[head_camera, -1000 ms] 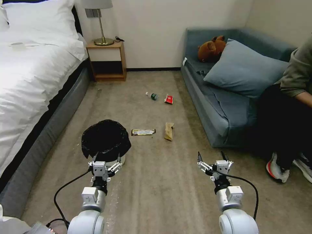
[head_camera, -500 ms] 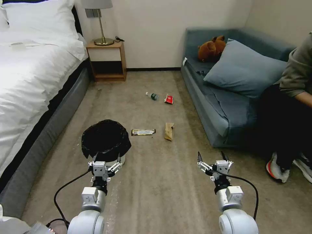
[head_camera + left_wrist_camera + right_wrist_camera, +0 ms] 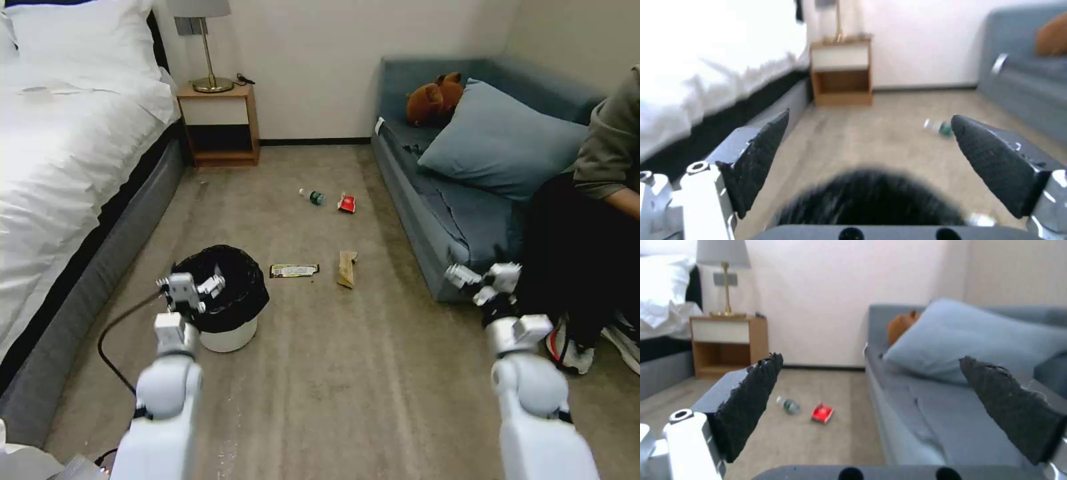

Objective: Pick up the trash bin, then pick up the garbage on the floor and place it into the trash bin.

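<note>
Left gripper (image 3: 193, 288): was raised over the near rim of the trash bin, jaws spread apart and holding nothing; in the left wrist view (image 3: 869, 146) the black bag lay blurred between and below its fingers.
Right gripper (image 3: 483, 277): was held up in front of the sofa's front edge, jaws wide apart and empty (image 3: 871, 396).
Trash bin (image 3: 230, 293): stood upright on the floor (image 3: 347, 373) near the bed, its black liner draped over the white rim.
Yellow-and-black wrapper (image 3: 294, 271): lay flat on the carpet just beyond the bin, toward the sofa.
Tan paper piece (image 3: 347, 268): lay near the wrapper, apart from it.
Clear bottle (image 3: 311, 196): lay on its side farther off.
Red-and-white packet (image 3: 346, 203): lay just beside the bottle.
Sofa (image 3: 460, 227): stood along the right side of the floor.
</note>
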Tool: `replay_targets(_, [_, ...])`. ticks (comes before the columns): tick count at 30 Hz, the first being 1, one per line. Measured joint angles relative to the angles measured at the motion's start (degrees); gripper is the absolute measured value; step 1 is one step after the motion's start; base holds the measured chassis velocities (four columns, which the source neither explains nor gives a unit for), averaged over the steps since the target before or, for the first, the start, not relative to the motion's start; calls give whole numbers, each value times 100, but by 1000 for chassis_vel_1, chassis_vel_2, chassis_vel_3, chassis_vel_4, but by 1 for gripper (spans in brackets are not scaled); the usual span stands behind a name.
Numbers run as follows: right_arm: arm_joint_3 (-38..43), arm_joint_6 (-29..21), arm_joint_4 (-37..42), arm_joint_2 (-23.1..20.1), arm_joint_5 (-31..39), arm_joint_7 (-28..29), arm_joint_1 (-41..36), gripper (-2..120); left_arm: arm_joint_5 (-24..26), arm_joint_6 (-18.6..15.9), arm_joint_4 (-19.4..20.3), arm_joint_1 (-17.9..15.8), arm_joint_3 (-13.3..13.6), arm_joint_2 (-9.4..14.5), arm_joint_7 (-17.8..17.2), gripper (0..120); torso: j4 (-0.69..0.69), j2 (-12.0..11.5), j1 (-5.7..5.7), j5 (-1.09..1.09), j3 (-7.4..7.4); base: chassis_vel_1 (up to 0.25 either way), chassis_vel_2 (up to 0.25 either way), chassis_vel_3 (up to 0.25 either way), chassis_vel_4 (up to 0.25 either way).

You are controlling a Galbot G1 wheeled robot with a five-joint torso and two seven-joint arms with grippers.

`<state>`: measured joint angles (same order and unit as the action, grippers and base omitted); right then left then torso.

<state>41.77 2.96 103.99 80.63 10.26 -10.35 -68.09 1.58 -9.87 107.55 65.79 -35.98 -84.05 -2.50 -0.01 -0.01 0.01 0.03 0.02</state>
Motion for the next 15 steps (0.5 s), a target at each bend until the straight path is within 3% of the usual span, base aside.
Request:
replay_targets(1, [0, 0, 0, 0, 0, 0, 0, 100, 0, 0, 0, 0, 0, 0, 0, 98, 0, 0, 0, 0, 0, 0, 0, 0, 0])
replay_targets(3, [-105, 9, -21, 25, -3, 79, -56, 100, 10, -210, 405, 359, 23, -50, -159, 98, 1, 0, 0, -6, -1, 0, 0, 0, 0])
replay_targets(10, [-238, 626, -292, 121, -279, 121, 6, 100, 118, -333, 578, 665, -166, -112, -554, 97, 2, 0, -1, -4, -2, 0, 0, 0, 0])
replay_targets(11, [-237, 675, -310, 127, -319, 105, 7, 100, 152, -363, 579, 677, -201, -118, -653, 97, 2, 0, -1, -3, -2, 0, 0, 0, 0])
replay_targets(12, [-241, 714, -322, 135, -346, 99, -12, 100, 291, -473, 570, 689, -286, -138, -962, 97, 2, 0, -1, -4, -1, 0, 0, 0, 0])
replay_targets(13, [-241, 714, -322, 135, -346, 99, -12, 100, 291, -473, 570, 689, -286, -138, -962, 97, 2, 0, -1, -4, -1, 0, 0, 0, 0])
replay_targets(15, [-249, 715, -316, 133, -307, 69, -76, 100, 478, -601, 463, 628, -366, -187, -1457, 97, 2, 0, -1, -4, -1, 0, 0, 0, 0])
